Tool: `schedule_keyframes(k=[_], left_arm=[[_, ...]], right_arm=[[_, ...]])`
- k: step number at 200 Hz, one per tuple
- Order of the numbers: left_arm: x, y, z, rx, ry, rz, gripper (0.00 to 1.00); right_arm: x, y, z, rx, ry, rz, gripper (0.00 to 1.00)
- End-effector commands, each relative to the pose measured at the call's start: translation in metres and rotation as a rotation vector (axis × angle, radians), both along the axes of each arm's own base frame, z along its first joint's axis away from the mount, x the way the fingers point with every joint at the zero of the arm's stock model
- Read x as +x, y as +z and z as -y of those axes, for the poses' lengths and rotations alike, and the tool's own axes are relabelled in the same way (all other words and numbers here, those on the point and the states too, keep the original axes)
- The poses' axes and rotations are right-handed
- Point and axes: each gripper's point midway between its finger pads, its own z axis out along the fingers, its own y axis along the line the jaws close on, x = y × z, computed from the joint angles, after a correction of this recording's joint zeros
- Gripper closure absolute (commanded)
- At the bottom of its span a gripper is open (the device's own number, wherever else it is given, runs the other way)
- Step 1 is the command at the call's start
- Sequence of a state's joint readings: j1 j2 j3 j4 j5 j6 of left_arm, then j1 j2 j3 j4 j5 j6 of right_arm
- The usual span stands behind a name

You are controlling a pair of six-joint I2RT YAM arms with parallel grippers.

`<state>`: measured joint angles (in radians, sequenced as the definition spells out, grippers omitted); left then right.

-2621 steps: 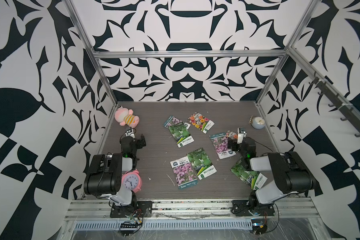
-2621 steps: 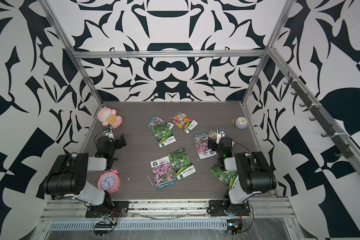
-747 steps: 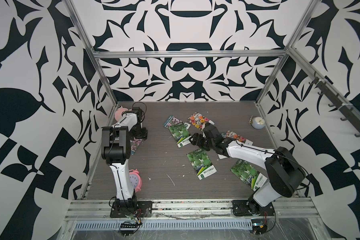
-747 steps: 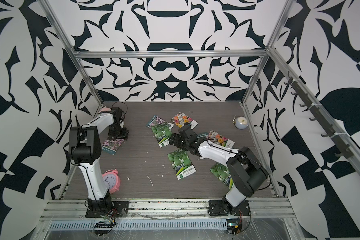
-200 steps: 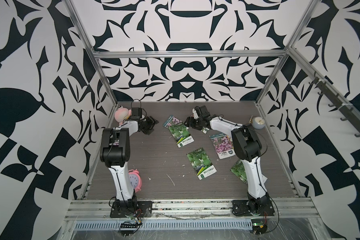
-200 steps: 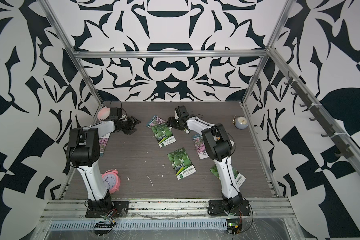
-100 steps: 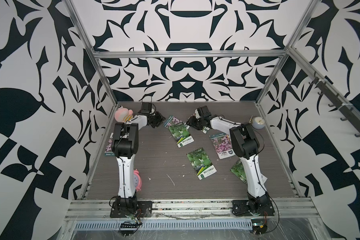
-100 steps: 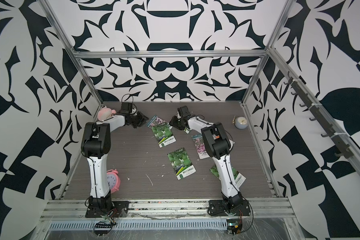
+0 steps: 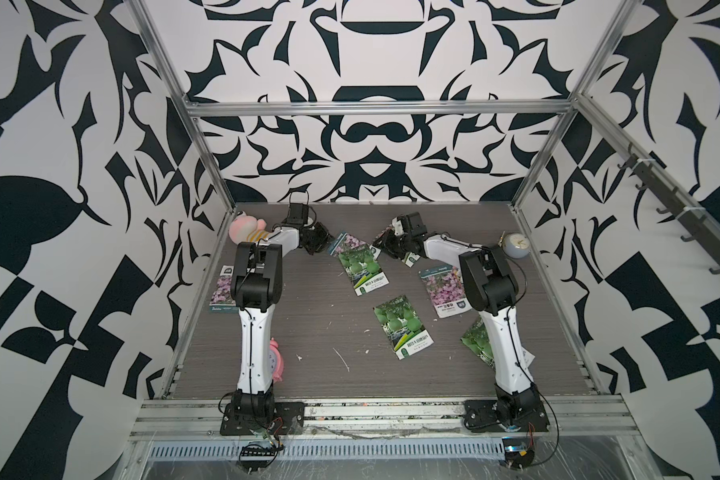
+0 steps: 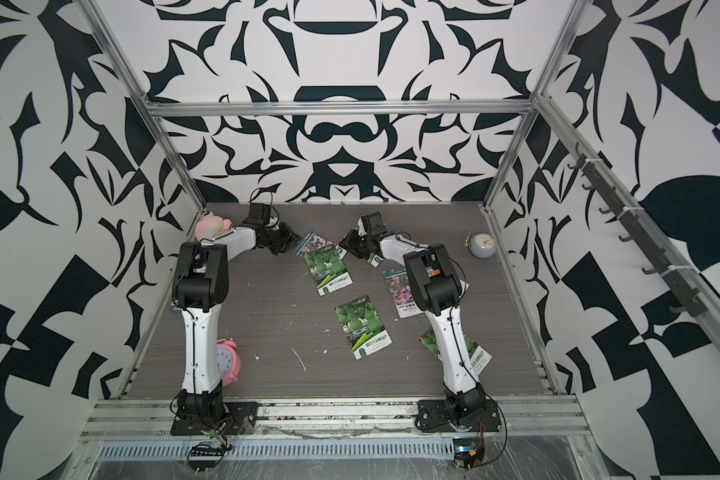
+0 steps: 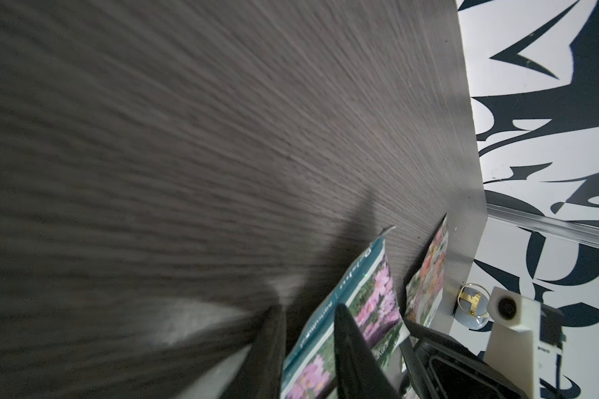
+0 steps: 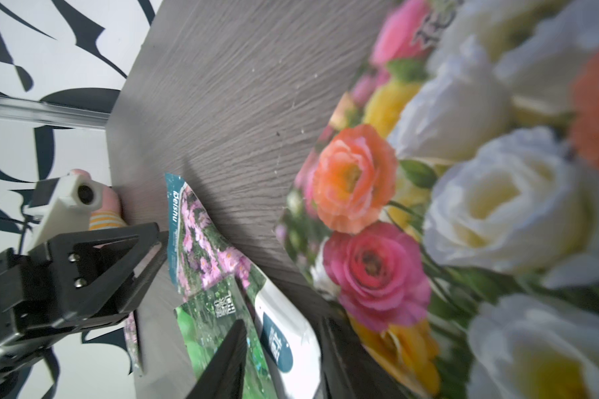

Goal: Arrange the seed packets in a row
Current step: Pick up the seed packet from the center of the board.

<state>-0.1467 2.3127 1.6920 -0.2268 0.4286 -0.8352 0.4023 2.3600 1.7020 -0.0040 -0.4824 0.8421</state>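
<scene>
**Reaching for one seed packet at the back of the surface**

Both arms stretch to the upper middle of both top views. The left end effector (image 9: 319,242) has its fingers narrowed astride the teal edge of a flat glossy purple-flower packet (image 11: 377,304), which lies partly under a green-gourd packet (image 9: 361,268). Whether it pinches yet, I cannot tell. The right end effector (image 12: 281,323) straddles what looks like the white label end of the same purple-flower packet, beside an orange-pink-white bloom packet (image 12: 412,193), and here too no firm hold shows.

No row exists yet. A second purple packet (image 9: 222,291) lies at the left edge, a third purple packet (image 9: 445,291) right of centre, a second gourd packet (image 9: 400,324) at centre, and a third gourd packet (image 9: 474,338) under the right arm.

Picking seems to be the step in hand. Next, each thin edge needs pinching and lifting clear of its neighbours.

The dark grey wood-grain surface (image 9: 308,316) carries white scraps, a pink plush toy (image 9: 245,227), a pink alarm clock (image 9: 276,361) and a pale grey clock (image 9: 516,246). Black-and-white patterned walls (image 9: 375,137) enclose it.
</scene>
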Motion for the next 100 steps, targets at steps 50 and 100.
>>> schedule_keyframes(k=[50, 100], left_arm=[[-0.021, -0.013, -0.005, 0.137, -0.089, -0.091, 0.71], [-0.03, -0.037, 0.003, 0.112, -0.099, -0.137, 0.72]], right_arm=[[-0.008, -0.009, -0.004, 0.042, 0.026, -0.03, 0.68], [-0.007, 0.006, -0.012, 0.115, 0.047, 0.002, 0.83]])
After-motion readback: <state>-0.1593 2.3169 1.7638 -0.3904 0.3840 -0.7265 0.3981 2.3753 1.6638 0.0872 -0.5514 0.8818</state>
